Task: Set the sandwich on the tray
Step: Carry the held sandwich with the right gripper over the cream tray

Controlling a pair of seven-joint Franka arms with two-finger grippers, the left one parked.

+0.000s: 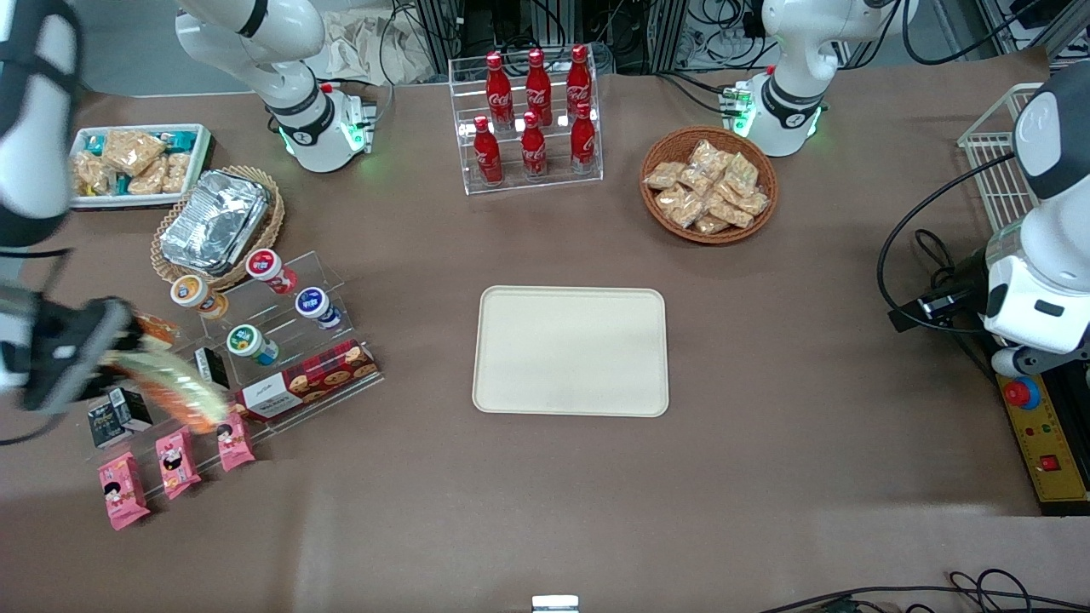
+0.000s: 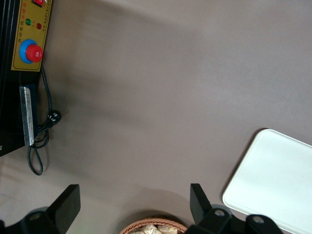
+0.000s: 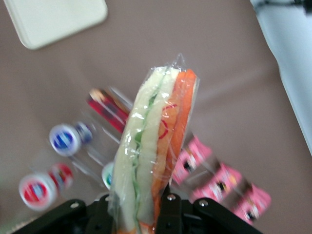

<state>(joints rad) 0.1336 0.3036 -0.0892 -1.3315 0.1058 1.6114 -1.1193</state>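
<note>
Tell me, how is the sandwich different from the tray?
The sandwich is a small wedge in clear wrap, with white bread and orange and green layers; the tray is a big, flat, plain cream rectangle. The sandwich is held up above the snack shelf by the pincer, which is shut on it; the tray lies on the brown table with nothing on it. They share a pale, creamy colour.
</note>
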